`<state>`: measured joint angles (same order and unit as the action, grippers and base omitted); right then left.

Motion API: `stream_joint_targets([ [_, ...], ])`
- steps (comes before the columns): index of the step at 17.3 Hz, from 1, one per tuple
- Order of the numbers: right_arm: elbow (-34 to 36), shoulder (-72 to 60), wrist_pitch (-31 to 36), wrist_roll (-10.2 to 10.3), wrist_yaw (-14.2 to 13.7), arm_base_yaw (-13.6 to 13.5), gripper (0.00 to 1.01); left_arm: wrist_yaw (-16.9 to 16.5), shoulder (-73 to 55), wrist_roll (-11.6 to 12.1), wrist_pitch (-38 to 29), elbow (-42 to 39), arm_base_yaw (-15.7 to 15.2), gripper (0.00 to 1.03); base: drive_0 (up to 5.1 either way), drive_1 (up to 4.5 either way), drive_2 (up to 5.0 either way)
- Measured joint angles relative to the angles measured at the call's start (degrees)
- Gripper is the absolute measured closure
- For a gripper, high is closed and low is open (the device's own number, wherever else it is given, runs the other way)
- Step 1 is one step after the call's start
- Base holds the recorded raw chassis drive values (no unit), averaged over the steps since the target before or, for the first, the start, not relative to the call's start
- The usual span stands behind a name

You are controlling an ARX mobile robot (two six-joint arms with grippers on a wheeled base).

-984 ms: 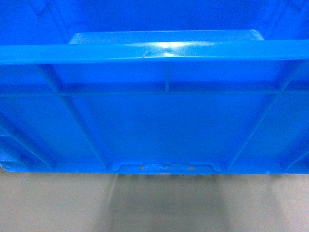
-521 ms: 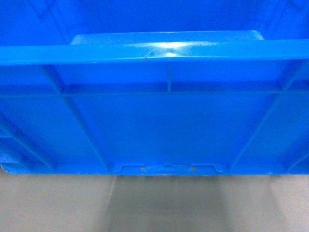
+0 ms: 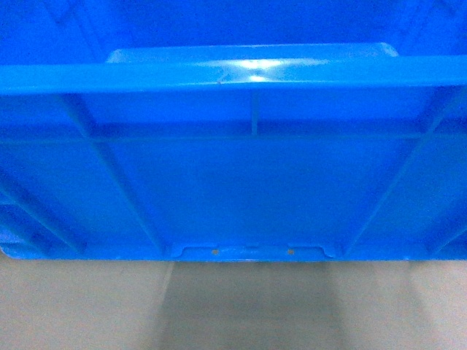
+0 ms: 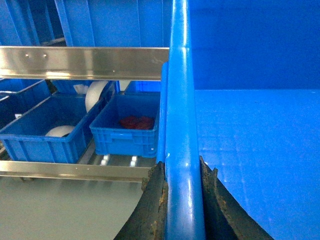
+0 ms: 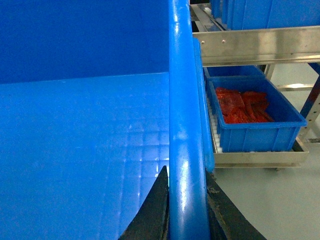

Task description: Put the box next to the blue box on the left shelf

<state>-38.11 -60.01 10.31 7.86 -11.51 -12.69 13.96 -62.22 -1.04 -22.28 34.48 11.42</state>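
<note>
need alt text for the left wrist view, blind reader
The left claw grips the thick rim of a large blue box, whose empty floor fills the right side. To the left, beyond a metal rail, smaller blue crates sit on a roller shelf, one holding red items.

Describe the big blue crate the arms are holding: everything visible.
The box is bright-blue glossy plastic, open-topped and empty, with a thick rounded rim, ribbed outer walls, a grid-textured floor and a small two-hole tab at its bottom edge. Held roughly level above the floor, the left gripper and right gripper each clamp a side rim.
</note>
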Motion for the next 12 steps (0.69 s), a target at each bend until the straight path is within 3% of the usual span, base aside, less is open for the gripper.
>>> stream_joint_targets([
  [12,0.0,0.0,-0.2,0.0,0.0,0.0,0.92,0.0,0.0,-0.1,0.1,0.0,0.0,0.91,0.0,0.0,0.0],
])
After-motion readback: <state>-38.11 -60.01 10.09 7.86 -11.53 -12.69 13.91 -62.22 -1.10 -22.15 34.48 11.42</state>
